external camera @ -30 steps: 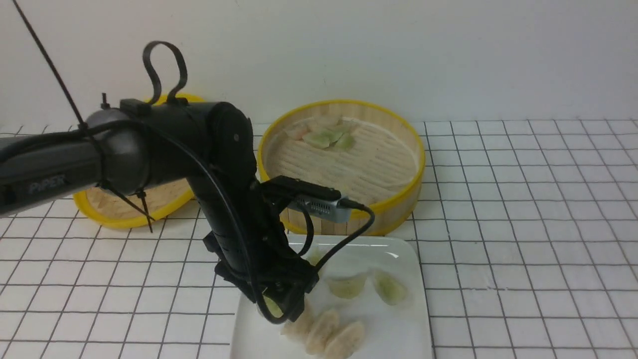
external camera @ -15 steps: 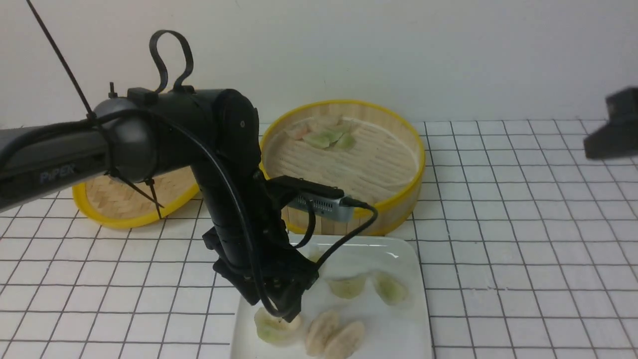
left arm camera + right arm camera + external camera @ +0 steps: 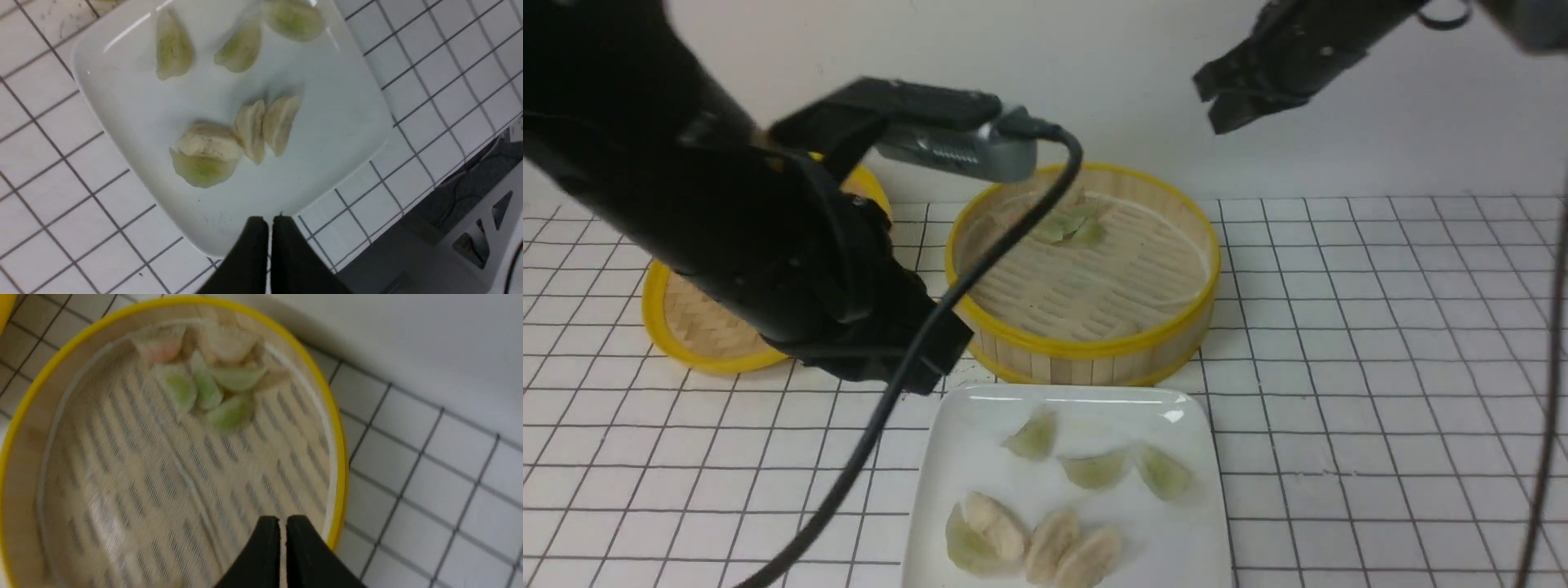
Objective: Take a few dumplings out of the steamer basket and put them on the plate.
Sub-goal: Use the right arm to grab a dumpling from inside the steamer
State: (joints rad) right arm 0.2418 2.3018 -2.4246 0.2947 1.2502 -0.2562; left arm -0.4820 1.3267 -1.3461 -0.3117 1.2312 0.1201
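A white gridded bench (image 3: 1380, 367) runs back to a plain pale wall (image 3: 1111, 73). The left arm (image 3: 711, 220), blurred, fills the left of the front view and covers part of the lid (image 3: 678, 331) near the back left corner. The basket (image 3: 1094, 349) stands at the middle of the back edge. The plate (image 3: 1205, 531) lies just in front of it at the front edge, its near side cut off.

Four green dumplings (image 3: 1096, 470) lie on the plate: three in a row toward the basket, and one at the front left, partly under a beige dumpling (image 3: 995, 523). Two more beige ones lie beside that. More green ones bunch at the basket's wall side, among paler pieces too blurred to name.

The left gripper (image 3: 269, 222) hangs over the plate's front edge, fingers pressed together, holding nothing. The right gripper (image 3: 282, 522) hovers high over the basket's right side, tips together with only a slit between, empty. Past the front edge, dark cables show dimly.
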